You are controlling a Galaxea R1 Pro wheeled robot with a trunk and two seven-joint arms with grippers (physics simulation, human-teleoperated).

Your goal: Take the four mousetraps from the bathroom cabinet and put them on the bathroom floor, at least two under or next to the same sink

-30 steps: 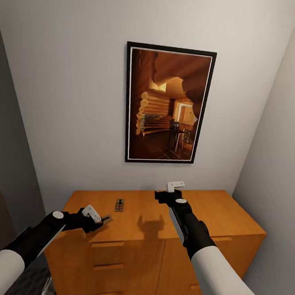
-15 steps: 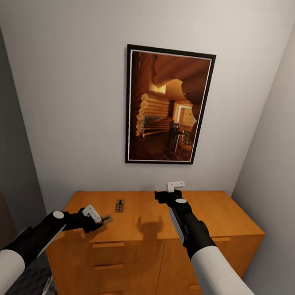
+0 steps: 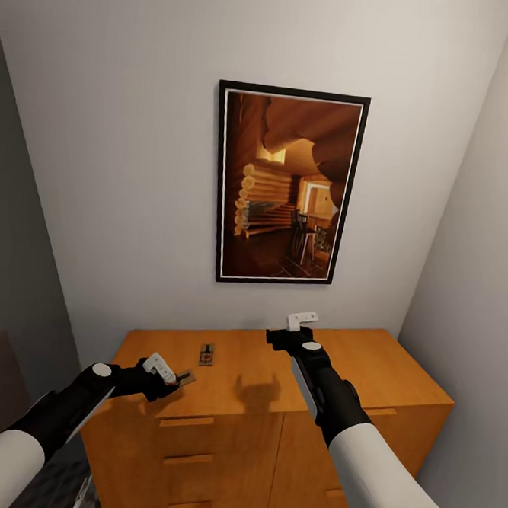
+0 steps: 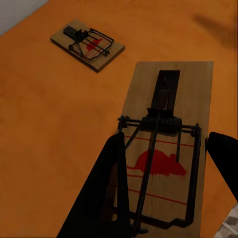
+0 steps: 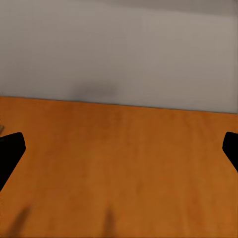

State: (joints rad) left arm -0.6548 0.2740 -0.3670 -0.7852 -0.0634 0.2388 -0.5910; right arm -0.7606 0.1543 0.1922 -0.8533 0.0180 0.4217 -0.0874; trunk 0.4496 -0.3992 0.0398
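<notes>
Left gripper point(image 3: 174, 377), jaws closed on its sides, holds a mousetrap point(image 4: 166, 148) over the cabinet point(image 3: 368, 362) top's lower-left part. Second trap point(image 3: 206, 353) lies nearby. Right gripper point(image 3: 300, 324) hovers wide open, empty, center frame.

The wide honey-orange cabinet point(image 3: 259, 377) looks like smooth, satin-finished wood, each small flat pale-wood mousetrap board point(image 4: 166, 148) carries dark, thin metal wire springs over matt unvarnished grain, and the black fingers point(image 4: 106, 193) look like matt plastic.
</notes>
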